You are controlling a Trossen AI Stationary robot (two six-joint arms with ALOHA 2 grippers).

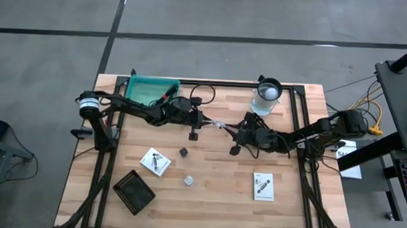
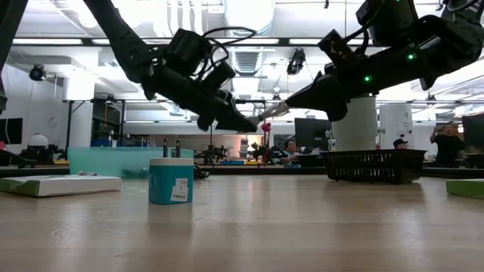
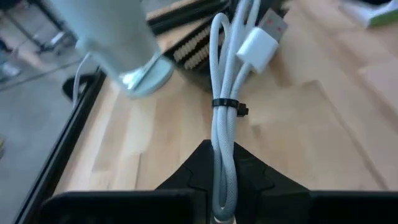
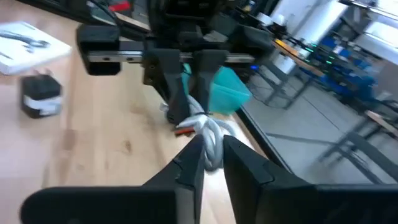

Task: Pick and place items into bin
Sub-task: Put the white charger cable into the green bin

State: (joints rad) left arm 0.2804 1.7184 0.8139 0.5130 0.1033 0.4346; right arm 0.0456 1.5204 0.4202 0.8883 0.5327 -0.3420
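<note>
Midway above the surface (image 1: 213, 198), the white bundled cable (image 3: 224, 124) is clamped at opposite ends by the left fingers (image 3: 186, 180) and the right fingers (image 4: 186, 168), well short of the teal bin (image 1: 149, 90). Judged light and limp, it should be gripped near its tie.

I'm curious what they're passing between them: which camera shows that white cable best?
Left wrist view: the white cable, bundled with a black tie, fills the picture. Right wrist view shows only a loop; high and low views show only a pale sliver between grippers.

We see a robotics lab: ceiling light strips (image 2: 68, 41), distant workbenches (image 4: 348, 53), seated people (image 2: 288, 148).
</note>
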